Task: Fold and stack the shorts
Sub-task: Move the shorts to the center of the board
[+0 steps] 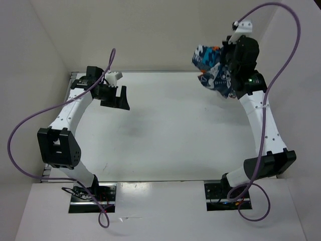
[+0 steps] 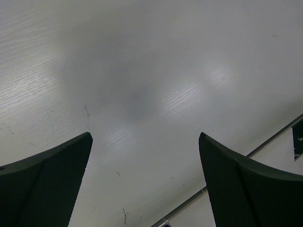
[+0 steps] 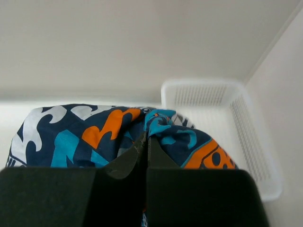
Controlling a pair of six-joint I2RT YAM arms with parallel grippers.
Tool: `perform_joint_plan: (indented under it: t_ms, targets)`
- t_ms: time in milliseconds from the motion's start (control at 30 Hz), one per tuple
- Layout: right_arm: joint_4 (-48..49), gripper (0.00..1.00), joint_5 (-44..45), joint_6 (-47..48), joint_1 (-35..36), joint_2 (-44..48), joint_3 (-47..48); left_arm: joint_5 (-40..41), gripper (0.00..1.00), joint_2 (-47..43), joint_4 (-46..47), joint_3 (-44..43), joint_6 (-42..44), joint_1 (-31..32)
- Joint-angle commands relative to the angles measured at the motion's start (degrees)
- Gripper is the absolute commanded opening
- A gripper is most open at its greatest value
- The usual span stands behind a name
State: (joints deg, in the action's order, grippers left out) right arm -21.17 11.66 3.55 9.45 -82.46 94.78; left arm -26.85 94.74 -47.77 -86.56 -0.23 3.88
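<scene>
White walls close in on three sides of a pale white desk [image 1: 165, 130], whose broad top carries a soft grey shadow near the middle. Seen from the left wrist, the desk surface shows a faint wood-like grain and a few small dark scuff marks, with a thin edge strip running along the lower right.

Two white-and-black arms rise from the near edge. The left arm [image 1: 75, 108] bends up and inward along the left side and ends over the far left part of the desk. The right arm [image 1: 263, 120] reaches up the right side to the far right corner, where a small green light glows on its wrist.

Next in size are the shorts [image 1: 213, 70], a bunched bundle printed in teal, orange, white and dark navy. They hang lifted off the desk at the far right corner, just beside the right wrist.

A white mesh basket [image 3: 255, 132] sits beyond the shorts, to their right, against the right wall.

The left gripper [image 2: 144, 137] hovers above bare desk with its two dark fingers spread wide and nothing between them. The right gripper [image 3: 146, 142] is pinched tight on the shorts, the fabric draping out to both sides of its closed fingers.
</scene>
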Motion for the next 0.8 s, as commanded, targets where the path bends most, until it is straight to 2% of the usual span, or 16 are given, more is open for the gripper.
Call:
perform_joint_plan:
  t_ms: [0, 133, 167, 300, 400, 567, 667, 700, 733, 767]
  targets:
    - [5.3, 0.0, 2.6, -0.9, 2.1, -2.4, 13.0, -2.1, 1.0, -3.6, 1.4, -3.1, 0.2, -0.2]
    - [10.9, 0.0, 4.5, -1.1, 3.9, -6.8, 25.7, -0.7, 1.0, -6.7, 1.4, -3.1, 0.2, -0.2]
    - [10.9, 0.0, 4.5, -2.1, 4.4, -8.1, 32.8, 0.0, 1.0, -7.2, 1.4, -3.1, 0.2, -0.2]
    - [8.4, 0.0, -4.0, -6.8, 5.8, -14.6, 46.4, 3.3, 1.0, -9.9, 2.0, -2.6, 0.2, -0.2]
    - [7.0, 0.0, -9.7, -8.2, 9.3, -15.3, 47.3, 5.2, 1.0, -10.7, 2.0, -5.0, 0.2, -2.1]
    - [6.5, 0.0, -7.2, -7.7, 18.0, -15.3, 34.1, 10.2, 1.0, -11.9, 3.3, -8.6, 0.2, -5.0]
    - [7.0, 0.13, -5.9, -8.9, 23.8, -16.8, 26.6, 13.8, 1.0, -12.4, 3.8, -7.8, 0.2, -6.3]
    - [5.7, 0.22, -4.8, -9.5, 26.8, -18.1, 25.0, 14.5, 1.0, -12.4, 4.3, -7.7, 0.2, -7.1]
    - [5.1, 0.57, -4.2, -10.1, 28.3, -18.8, 21.6, 15.2, 1.0, -12.9, 4.4, -6.8, 0.2, -7.1]
    - [4.3, 0.73, -5.0, -10.8, 29.7, -19.5, 19.9, 16.8, 1.0, -12.9, 5.0, -5.6, 0.2, -8.1]
